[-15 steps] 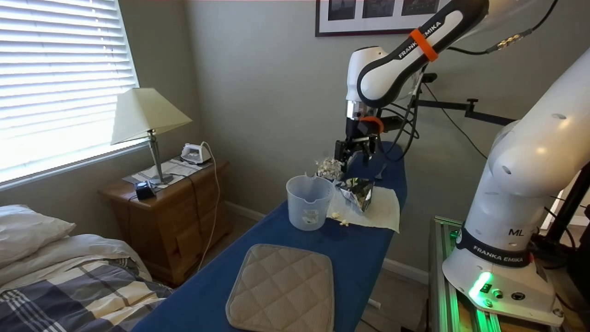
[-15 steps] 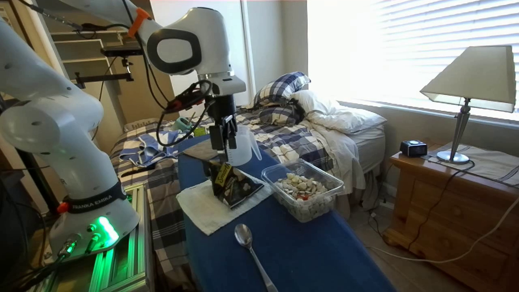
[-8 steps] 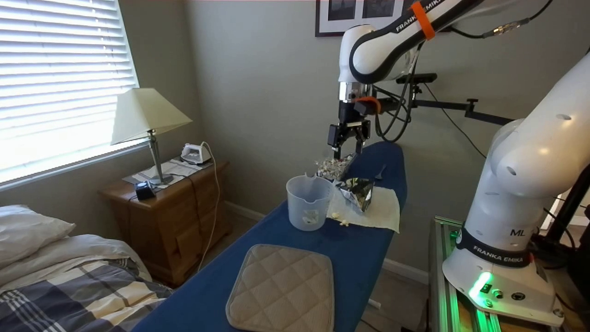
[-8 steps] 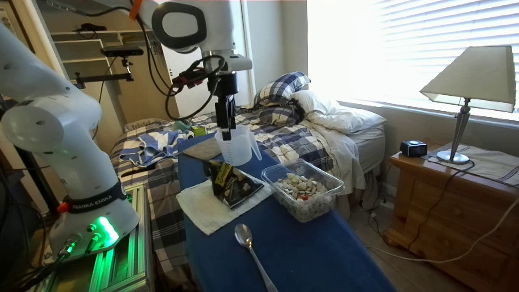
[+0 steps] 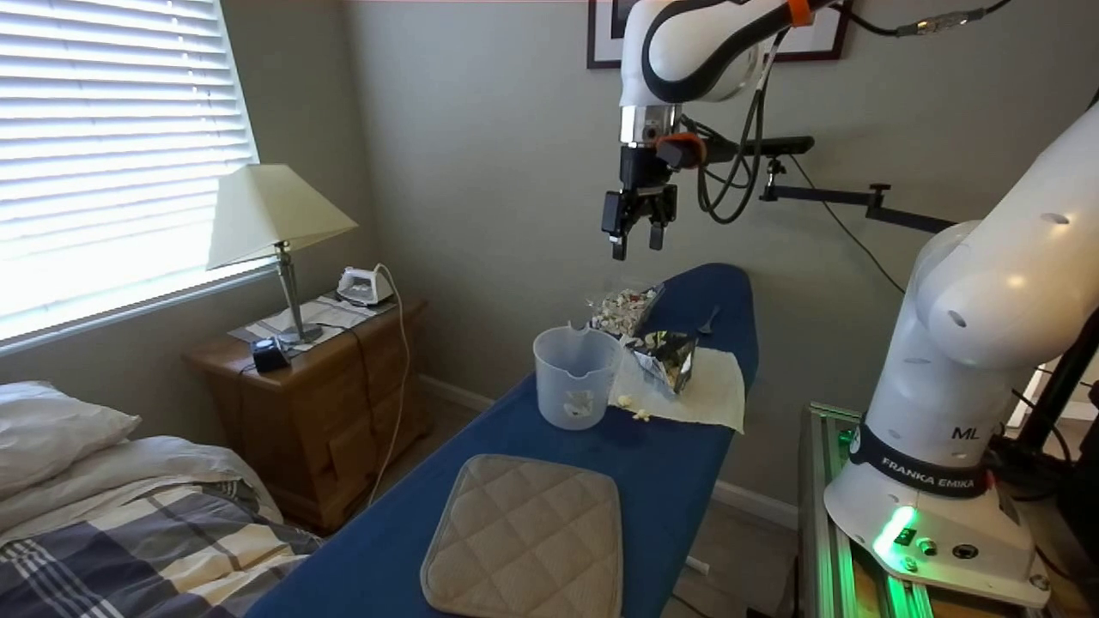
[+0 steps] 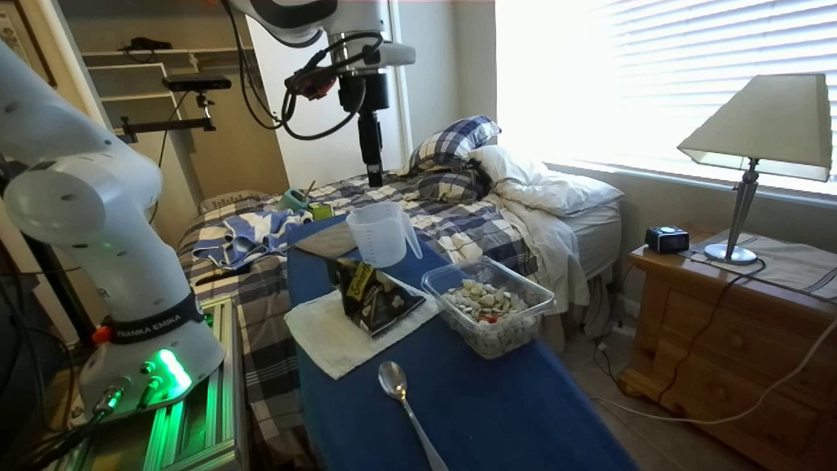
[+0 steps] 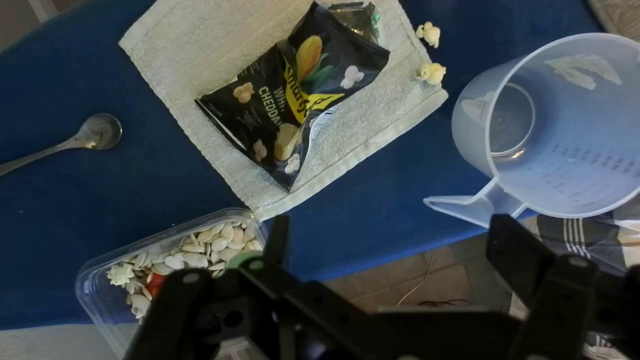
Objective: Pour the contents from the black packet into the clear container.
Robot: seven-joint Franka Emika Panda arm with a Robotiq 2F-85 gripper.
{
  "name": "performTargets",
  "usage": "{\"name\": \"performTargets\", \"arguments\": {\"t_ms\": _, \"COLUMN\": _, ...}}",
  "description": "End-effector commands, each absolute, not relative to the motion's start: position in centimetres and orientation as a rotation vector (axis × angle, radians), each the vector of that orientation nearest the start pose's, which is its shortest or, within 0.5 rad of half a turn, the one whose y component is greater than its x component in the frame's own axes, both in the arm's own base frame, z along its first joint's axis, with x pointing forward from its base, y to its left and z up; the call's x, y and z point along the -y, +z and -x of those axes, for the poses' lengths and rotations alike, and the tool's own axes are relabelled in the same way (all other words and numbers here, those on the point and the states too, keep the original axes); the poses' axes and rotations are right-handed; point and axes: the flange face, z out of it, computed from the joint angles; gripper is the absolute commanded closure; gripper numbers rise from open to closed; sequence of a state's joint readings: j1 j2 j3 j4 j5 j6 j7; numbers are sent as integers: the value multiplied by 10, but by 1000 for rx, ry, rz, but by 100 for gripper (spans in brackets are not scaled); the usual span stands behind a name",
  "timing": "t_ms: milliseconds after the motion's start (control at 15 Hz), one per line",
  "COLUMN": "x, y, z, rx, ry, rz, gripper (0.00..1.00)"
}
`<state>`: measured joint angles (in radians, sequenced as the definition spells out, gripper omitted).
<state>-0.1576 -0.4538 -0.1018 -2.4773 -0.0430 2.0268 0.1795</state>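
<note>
At the wrist view's upper center, we see a black popcorn bag [image 7: 295, 92] on a towel [image 7: 200, 50], a translucent measuring jug [image 7: 560, 135] at right, and the gripper [image 7: 390, 227], jaws apart, at bottom.

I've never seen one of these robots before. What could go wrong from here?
A spill seems likeliest: the black packet looks open, and two popcorn pieces lie by the edge of the white cloth, so a squeeze from the gripper could scatter more.
The clear jug stands close to the edge of the blue board, so a bump might knock it off.
</note>
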Motion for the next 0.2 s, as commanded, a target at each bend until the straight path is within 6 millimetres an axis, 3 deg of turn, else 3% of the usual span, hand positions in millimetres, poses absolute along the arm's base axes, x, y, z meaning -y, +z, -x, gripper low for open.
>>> {"name": "performTargets", "arguments": {"t_ms": 0, "x": 108, "y": 452, "z": -391, "rx": -635, "ry": -1, "rz": 3071, "gripper": 0}}
{"name": "performTargets", "arguments": {"t_ms": 133, "x": 108, "y": 452, "z": -391, "rx": -632, "ry": -1, "rz": 3071, "gripper": 0}}
